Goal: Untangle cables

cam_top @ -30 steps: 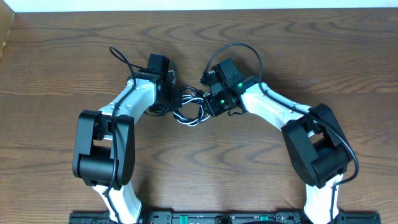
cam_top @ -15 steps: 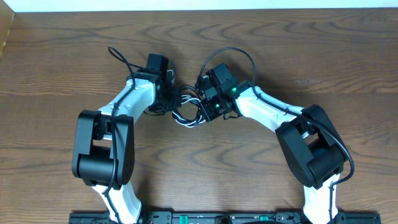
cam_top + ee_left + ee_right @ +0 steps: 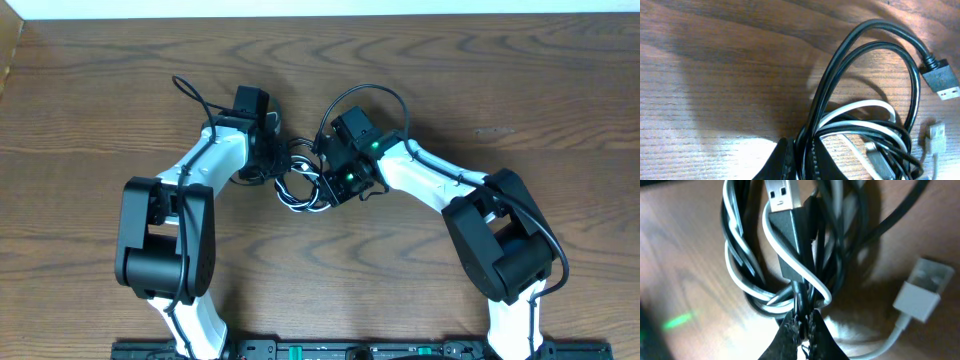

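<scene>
Since a second ago the right arm has swung inward over the bundle, and the right gripper [image 3: 802,325] has closed, pinching a black cord just below its USB plug. The wood-grain table [image 3: 480,80] carries the cables [image 3: 300,188] at its centre, between the two wrists: glossy black cords and one white cord in loose, overlapping loops. The left gripper [image 3: 800,157] is clamped on black strands, apparently two. A rectangular black USB plug [image 3: 940,80] and a boxy white plug [image 3: 920,296] lie free.
</scene>
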Available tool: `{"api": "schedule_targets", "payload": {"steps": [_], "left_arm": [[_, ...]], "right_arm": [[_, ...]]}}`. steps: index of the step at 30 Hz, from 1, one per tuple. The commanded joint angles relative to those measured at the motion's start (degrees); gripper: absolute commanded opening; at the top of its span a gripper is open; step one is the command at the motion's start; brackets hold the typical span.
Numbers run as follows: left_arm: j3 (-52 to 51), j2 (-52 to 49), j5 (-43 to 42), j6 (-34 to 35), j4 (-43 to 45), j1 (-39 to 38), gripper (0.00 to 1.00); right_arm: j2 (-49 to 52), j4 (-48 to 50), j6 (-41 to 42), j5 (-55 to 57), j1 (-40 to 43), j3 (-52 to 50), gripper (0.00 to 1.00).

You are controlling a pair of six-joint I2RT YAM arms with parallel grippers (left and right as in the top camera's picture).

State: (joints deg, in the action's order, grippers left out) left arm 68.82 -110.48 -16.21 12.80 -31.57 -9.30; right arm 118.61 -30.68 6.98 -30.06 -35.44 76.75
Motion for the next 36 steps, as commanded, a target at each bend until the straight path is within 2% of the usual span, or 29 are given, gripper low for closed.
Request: {"api": "schedule_targets", "payload": {"steps": [1,4,9,15,19,22,28,36], "left_arm": [[0.42,0.02,0.37,4.17,0.85,2.75,0.08],[0.42,0.0,0.26,8.48,1.03,5.31,0.08],[-0.07,0.0,-2.84,8.98,1.05,7.65,0.08],[-0.2,0.0,-2.84,8.94,1.01,7.98,0.08],[-0.2,0.0,-2.84,8.94,0.85,7.96,0.08],[-0.2,0.0,-2.84,8.92,0.81,7.93,0.08],[-0.2,0.0,-2.82,8.92,0.74,7.96,0.08],[-0.2,0.0,-2.82,8.92,0.66,7.96,0.08]], "right_arm": [[0.61,-1.73,-1.07,-7.06,-1.73,-0.79,0.01],[0.61,-2.29,-1.07,-7.61,-1.73,-0.79,0.01],[0.61,-2.1,-0.15,-6.69,-1.73,-0.79,0.01],[0.61,-2.03,11.98,5.79,-1.73,-0.79,0.01],[0.61,-0.81,14.73,10.88,-1.33,-0.79,0.01],[0.61,0.31,16.7,15.26,-0.96,-0.79,0.09],[0.61,0.46,17.03,19.17,-0.02,-0.79,0.45],[0.61,1.53,17.03,19.34,3.93,-0.79,0.5]]}}
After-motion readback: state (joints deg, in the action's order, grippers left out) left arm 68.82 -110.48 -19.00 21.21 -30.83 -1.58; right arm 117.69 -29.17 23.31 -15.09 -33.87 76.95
